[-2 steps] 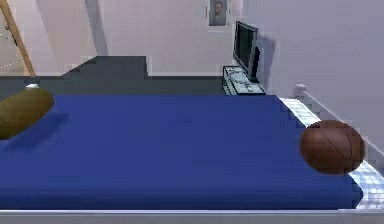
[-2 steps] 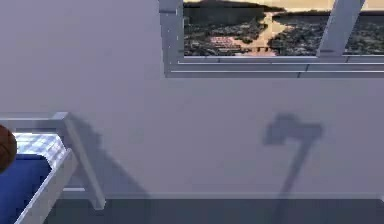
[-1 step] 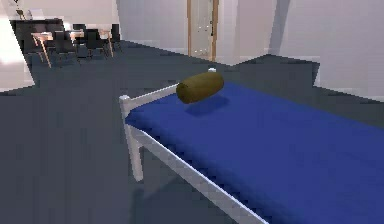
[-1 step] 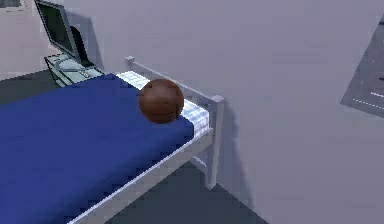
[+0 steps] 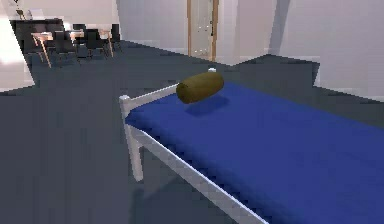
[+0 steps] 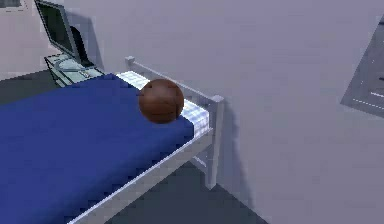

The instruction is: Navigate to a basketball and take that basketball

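Observation:
A dark orange-brown ball, the basketball [image 6: 160, 100], rests on a bed [image 6: 60, 140] with a blue cover in the arm side view. It lies near the striped end of the mattress, close to the white end rail [image 6: 200, 108]. In the forward view the same kind of blue bed [image 5: 280, 150] fills the lower right. An olive-brown rounded roll [image 5: 200, 87] lies at that bed's far end by the white frame.
Dark chairs around a table [image 5: 75, 42] stand at the forward view's far left, and a wooden door [image 5: 203, 28] is straight ahead. A desk with a dark screen [image 6: 60, 30] stands behind the bed at the arm side view's upper left. Dark floor lies left of the bed.

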